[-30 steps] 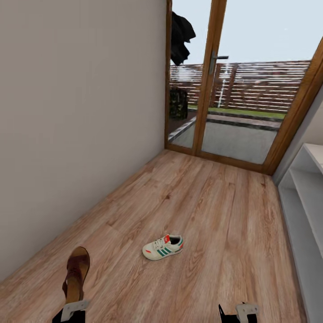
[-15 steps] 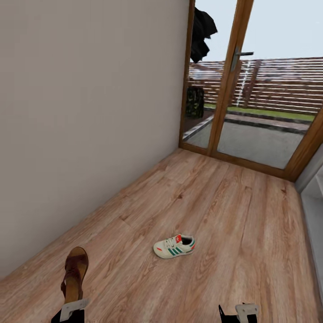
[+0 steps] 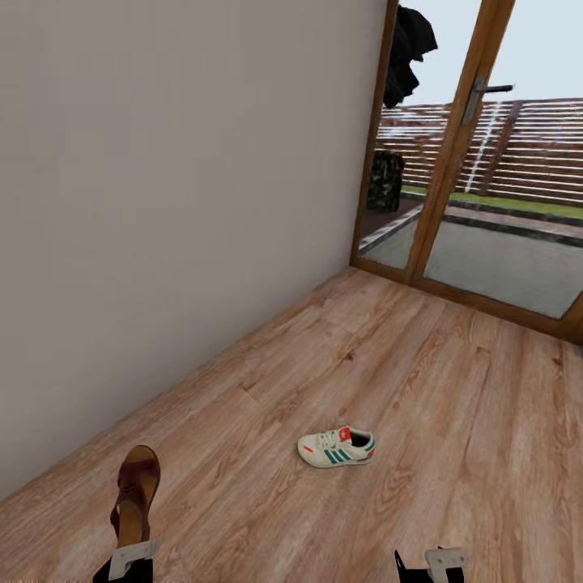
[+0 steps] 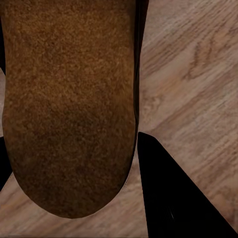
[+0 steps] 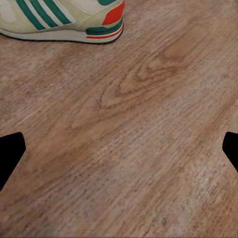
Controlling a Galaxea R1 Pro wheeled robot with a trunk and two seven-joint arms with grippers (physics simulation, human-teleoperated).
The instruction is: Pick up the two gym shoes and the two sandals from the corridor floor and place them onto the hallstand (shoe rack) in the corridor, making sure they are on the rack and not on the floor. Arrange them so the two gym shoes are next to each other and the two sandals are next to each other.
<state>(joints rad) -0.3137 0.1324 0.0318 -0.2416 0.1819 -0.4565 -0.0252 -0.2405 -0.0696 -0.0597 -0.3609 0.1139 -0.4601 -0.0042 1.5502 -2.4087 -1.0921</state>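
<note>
Currently the left hand (image 3: 129, 559) is carrying a flat dark-brown leather sandal with a tan footbed (image 3: 138, 492), which is sticking out ahead of it above the light brown wood-plank corridor floor (image 3: 453, 389); the left wrist view is showing the sandal's suede-like sole (image 4: 69, 104) pinched between dark fingers (image 4: 173, 198). The right hand (image 3: 429, 563) is hanging with its fingers spread wide and nothing between them. A white lace-up gym shoe with teal stripes and red accents (image 3: 337, 448) is lying on the floor ahead of the right hand, slightly toward the left hand's side. I judge the step to be collecting footwear: the next move calls for lowering the free hand over that shoe. No rack or container is appearing.
</note>
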